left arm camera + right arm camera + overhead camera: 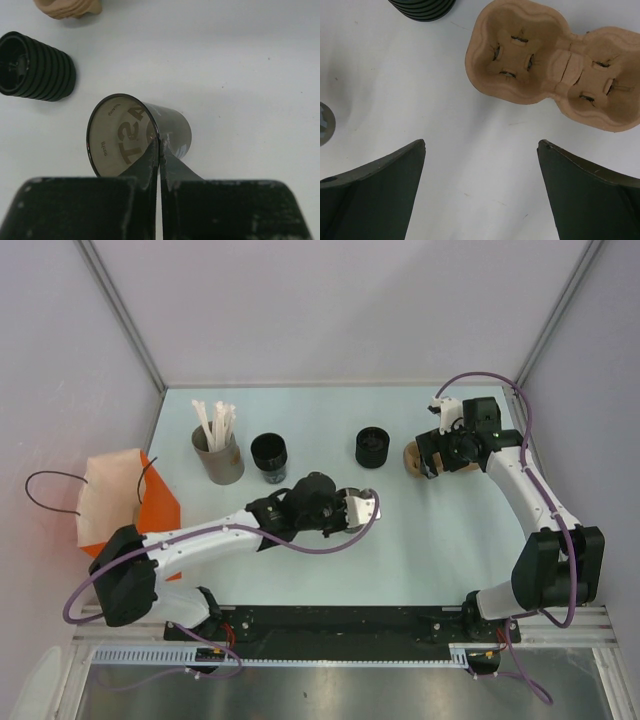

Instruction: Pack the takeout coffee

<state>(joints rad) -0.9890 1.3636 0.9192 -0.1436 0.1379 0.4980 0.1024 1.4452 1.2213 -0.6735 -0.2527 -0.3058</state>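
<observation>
Left gripper [159,143] is clamping a glossy dark cup [172,127] by its rim at frame centre; right gripper [481,144] is hovering wide open below the cardboard carrier [520,65].

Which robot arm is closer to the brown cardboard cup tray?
Right. The right gripper is open, just short of the tray; the left gripper is farther off, mid-table, pinching a dark cup.

top external: overhead, faces down, far | left wrist: close | right wrist: close | both wrists share pulp carrier [67,7] [555,65]
</observation>
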